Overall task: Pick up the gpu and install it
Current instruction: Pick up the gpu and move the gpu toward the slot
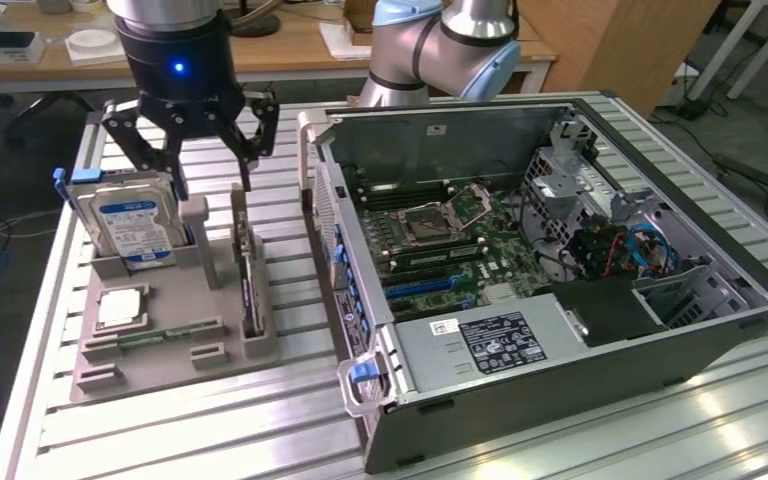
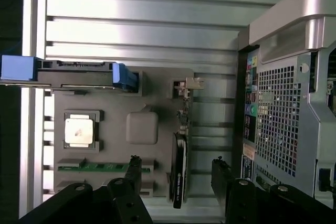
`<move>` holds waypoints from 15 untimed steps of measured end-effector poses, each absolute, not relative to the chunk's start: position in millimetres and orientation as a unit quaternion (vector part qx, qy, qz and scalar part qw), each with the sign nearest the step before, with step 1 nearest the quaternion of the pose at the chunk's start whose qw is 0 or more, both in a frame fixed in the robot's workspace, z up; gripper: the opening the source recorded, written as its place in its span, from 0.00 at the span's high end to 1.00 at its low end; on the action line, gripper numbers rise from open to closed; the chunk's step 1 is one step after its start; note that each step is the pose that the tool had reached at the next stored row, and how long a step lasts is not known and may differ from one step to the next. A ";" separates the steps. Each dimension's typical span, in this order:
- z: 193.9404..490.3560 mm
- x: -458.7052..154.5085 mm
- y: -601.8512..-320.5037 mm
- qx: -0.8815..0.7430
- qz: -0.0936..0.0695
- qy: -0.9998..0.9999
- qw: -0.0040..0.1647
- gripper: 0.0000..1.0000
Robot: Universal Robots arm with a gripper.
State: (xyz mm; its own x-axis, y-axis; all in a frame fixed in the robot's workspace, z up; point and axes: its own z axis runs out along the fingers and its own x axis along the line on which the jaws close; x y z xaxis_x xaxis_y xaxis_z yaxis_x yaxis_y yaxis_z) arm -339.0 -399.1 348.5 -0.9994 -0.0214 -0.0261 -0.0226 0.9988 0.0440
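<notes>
Your black two-fingered gripper [image 1: 208,182] hangs with its jaws spread as wide as they go and nothing in them, above the far part of the grey moulded parts tray [image 1: 157,365] on the ribbed aluminium table [image 1: 224,430]. The gpu [image 1: 245,270], a thin dark circuit card with a round black fan on one face, stands on edge in the slot along the tray's side at the exterior view's right, just beside the open dark-grey computer tower case [image 1: 531,400]. Its silver bracket sits at the end nearer the hard drive. In the wrist view the card's top edge [image 2: 180,166] runs between your two fingers [image 2: 134,174], so the line looks roughly right. I judge the step in hand to be the approach for the pick. To do it well, keep the card's edge centred between the pads as you descend, so that both faces are met together and the card is not levered sideways in its slot. Aim the pads at bare board or the fan's frame, not at the fan blades. Mind the silver hard drive with the blue-and-white label [image 1: 131,225], which stands upright in the tray at the exterior view's left of the card; your outer finger passes near it. The square silver processor chip [image 1: 120,308] lies flat and the narrow green memory stick [image 1: 157,336] stands on its long edge, both low and well clear of your path.
</notes>
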 end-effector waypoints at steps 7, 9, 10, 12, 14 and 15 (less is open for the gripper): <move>339.5 -339.0 -399.1 -0.011 0.022 1.000 0.013 0.35; 337.6 -339.0 -399.0 -0.011 0.022 1.000 0.013 0.35; 336.8 -339.0 -399.1 -0.011 0.022 1.000 0.013 0.35; 335.8 -337.9 -399.1 -0.011 0.022 1.000 0.013 0.35; 335.0 -336.3 -399.1 -0.011 0.022 1.000 0.013 0.35; 334.6 -335.8 -399.1 -0.011 0.022 1.000 0.013 0.35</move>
State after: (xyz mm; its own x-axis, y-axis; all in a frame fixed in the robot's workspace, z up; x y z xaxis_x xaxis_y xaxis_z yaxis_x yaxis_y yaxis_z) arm -335.8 -399.1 334.6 -0.9994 -0.0215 -0.0261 -0.0226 0.9988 0.0440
